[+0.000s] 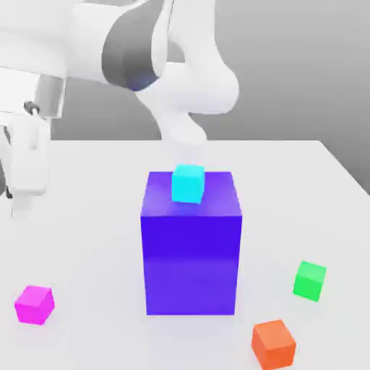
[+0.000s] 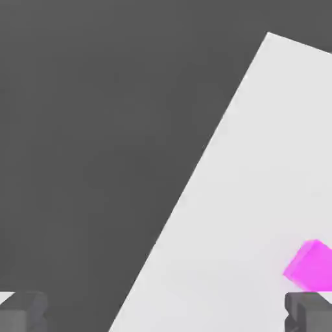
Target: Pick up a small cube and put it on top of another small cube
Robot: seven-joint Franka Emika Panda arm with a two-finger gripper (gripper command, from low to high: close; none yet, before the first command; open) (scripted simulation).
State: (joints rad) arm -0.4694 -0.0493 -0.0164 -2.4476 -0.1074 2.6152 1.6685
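The magenta cube (image 1: 35,304) rests on the worktop (image 1: 94,253), beside the large purple-blue block (image 1: 191,264), toward the exterior view's left. The hand (image 2: 166,312) is wide apart, empty. Descent without lateral correction may miss the cube; cause: offset alignment. A rotated cube may cause a corner grip. No legible markings.

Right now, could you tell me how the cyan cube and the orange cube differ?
The cyan cube sits on the purple-blue block, whereas the orange cube rests on the table. The cyan cube faces the exterior view nearly squarely; the orange cube is turned. Both are small and plain.
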